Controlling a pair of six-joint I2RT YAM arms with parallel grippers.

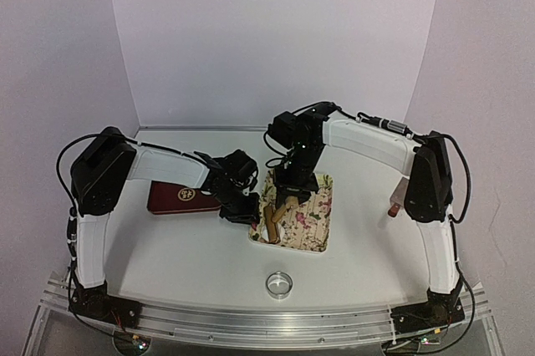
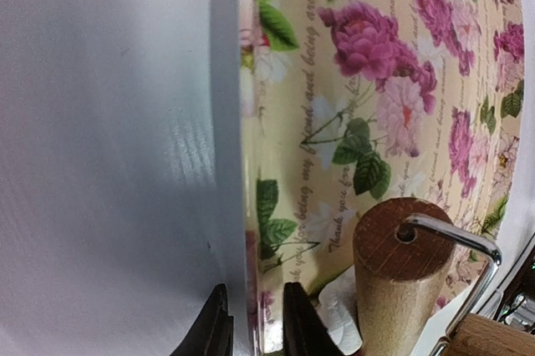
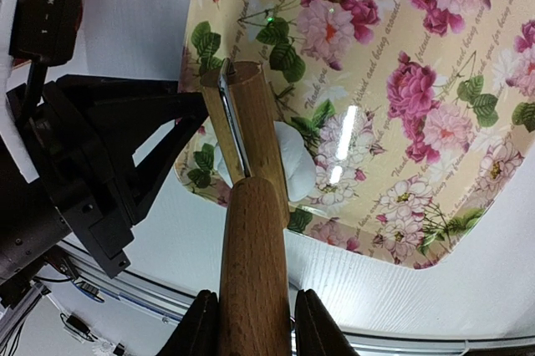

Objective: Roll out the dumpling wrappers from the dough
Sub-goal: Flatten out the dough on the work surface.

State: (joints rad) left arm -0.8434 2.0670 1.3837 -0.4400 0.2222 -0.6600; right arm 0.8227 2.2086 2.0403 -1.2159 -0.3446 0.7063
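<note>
The dough (image 3: 294, 168) is a small white lump lying on the floral tray (image 3: 418, 80) near its corner. A wooden roller (image 3: 251, 122) rests against the dough. My right gripper (image 3: 255, 310) is shut on the roller's wooden handle (image 3: 255, 256). My left gripper (image 2: 255, 310) straddles the tray's left rim (image 2: 247, 231), one finger outside and one inside, slightly open with small gaps to the rim. The left wrist view shows the roller's end (image 2: 399, 243) and a bit of the dough (image 2: 341, 318) beside it. From above, both grippers meet at the tray's left side (image 1: 266, 205). No dumpling wrappers are in view.
A shiny metal ring cutter (image 1: 279, 282) stands on the table in front of the tray. A dark red flat box (image 1: 177, 199) lies left of the tray, under my left arm. White walls close off the back and sides.
</note>
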